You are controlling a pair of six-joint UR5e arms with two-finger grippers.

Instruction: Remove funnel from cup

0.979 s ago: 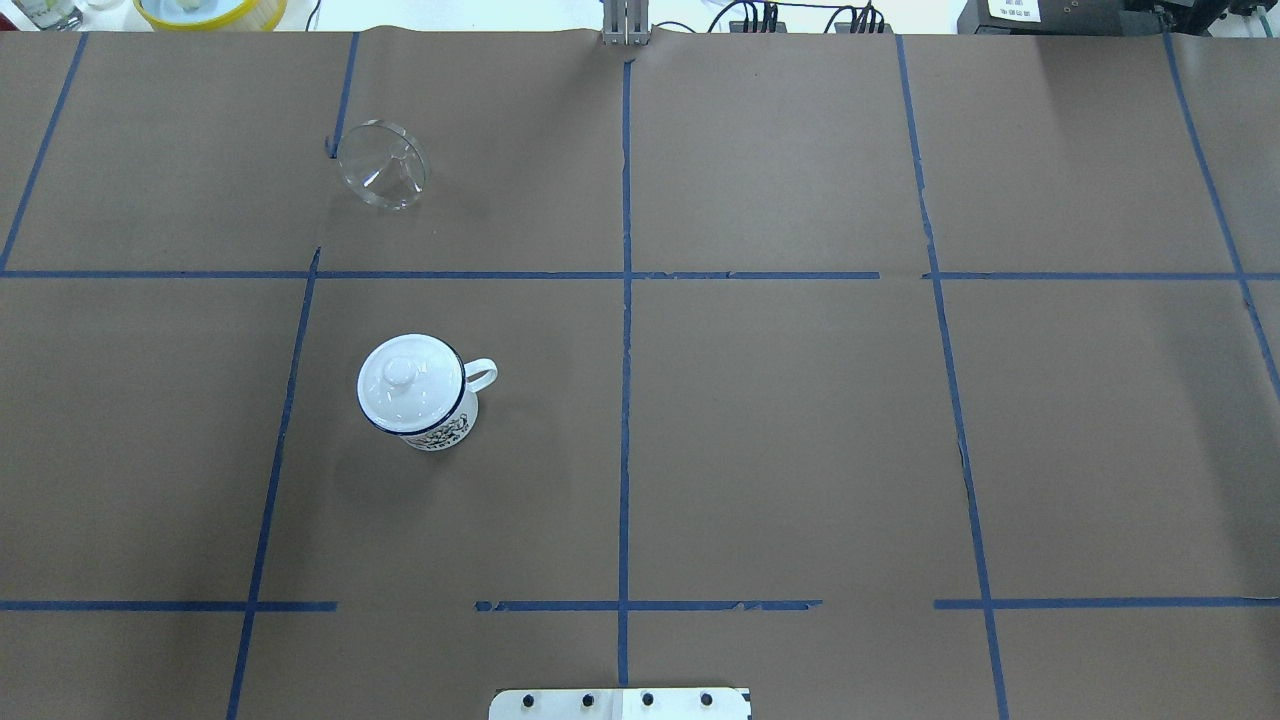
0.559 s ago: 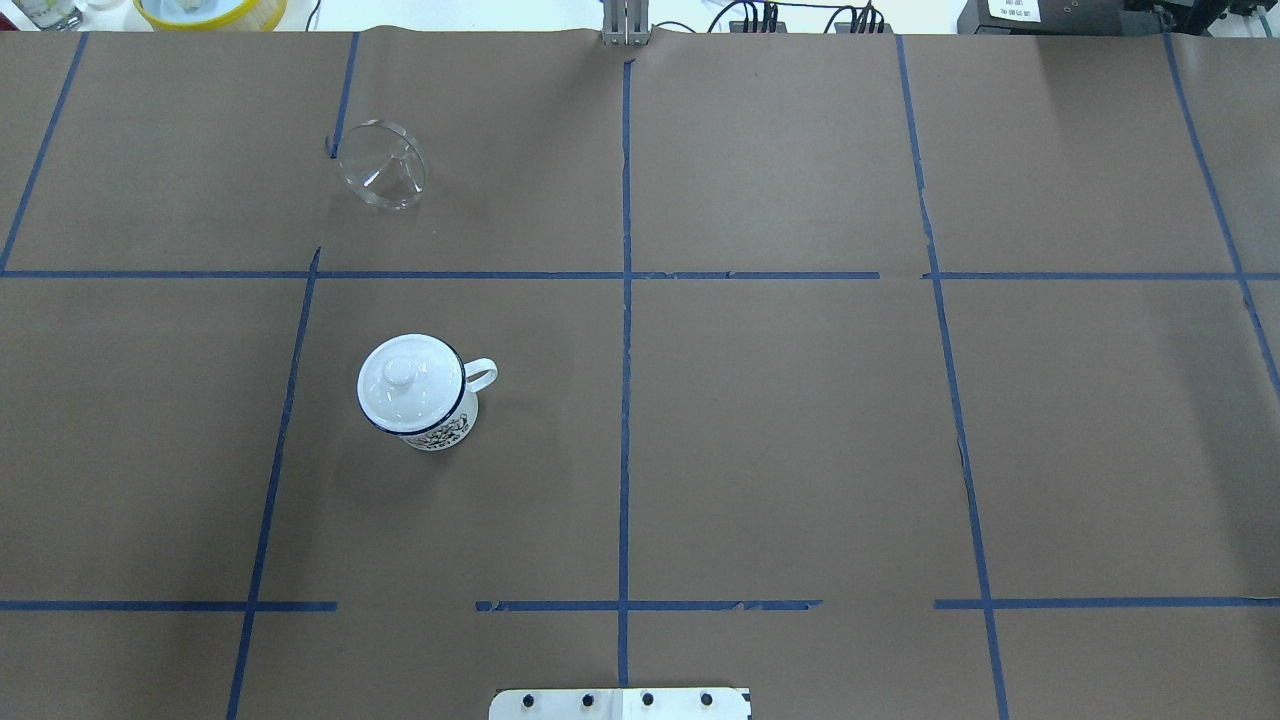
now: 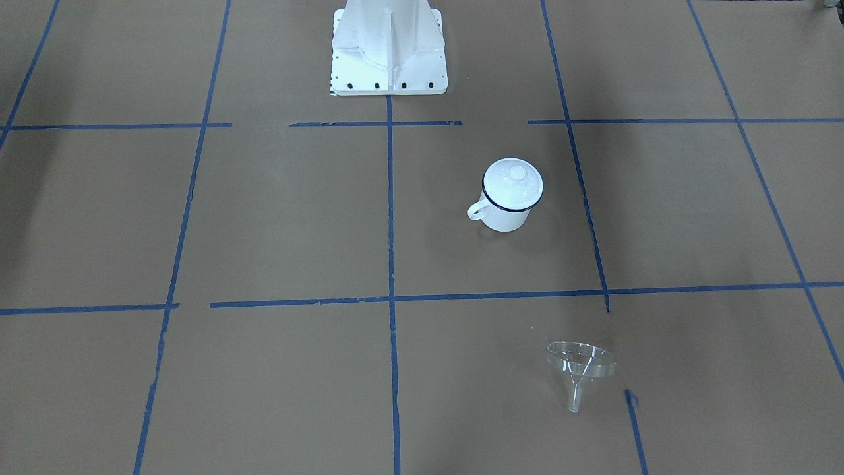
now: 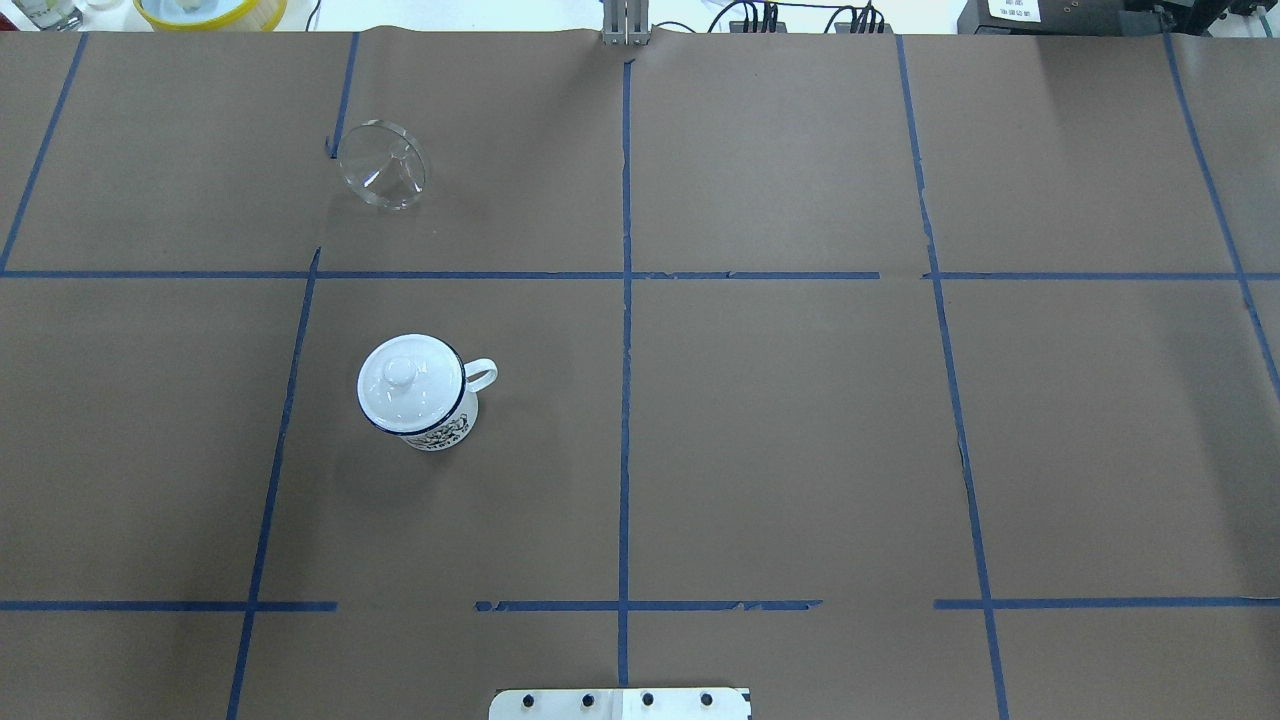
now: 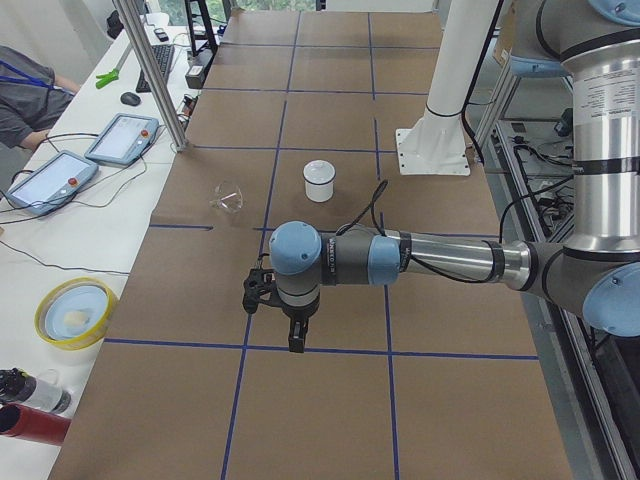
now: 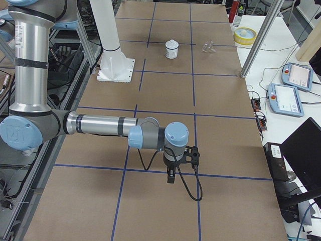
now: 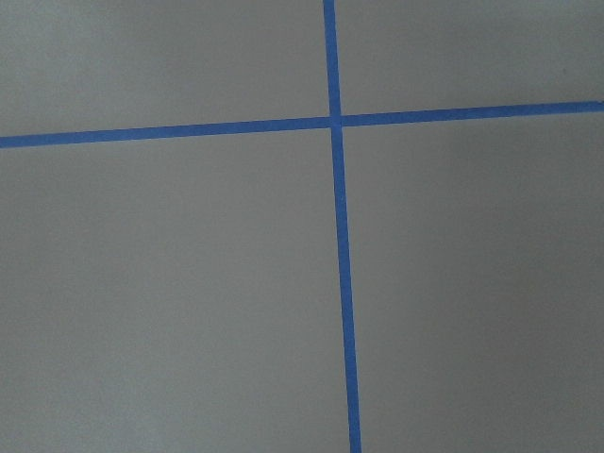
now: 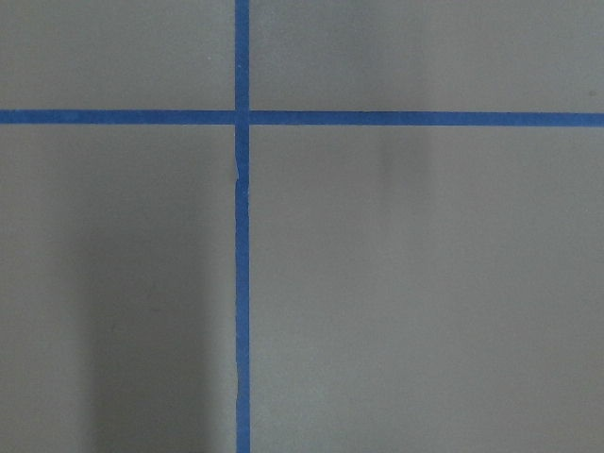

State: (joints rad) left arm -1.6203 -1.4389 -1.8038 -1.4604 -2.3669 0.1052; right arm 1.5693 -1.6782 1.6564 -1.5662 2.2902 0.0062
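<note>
Funnel (image 4: pixel 382 175) lies tipped on its side on the brown worktop (image 4: pixel 800 420), out of the cup (image 3: pixel 506 220) and well apart from it, beside a blue tape line (image 4: pixel 470 274). The cup stands upright with a white domed lid (image 4: pixel 405 388) seated on its rim. The left gripper (image 5: pixel 297 340) and right gripper (image 6: pixel 171 176) hang over the taped paper at opposite ends of the worktop, far from both things. Whether their jaws are wide or narrow cannot be told.

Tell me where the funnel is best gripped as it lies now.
Probably the funnel by the raised edge of its wide mouth, from above, one finger inside, one outside: it lies tipped on its side, and the thin stem sits low.
</note>
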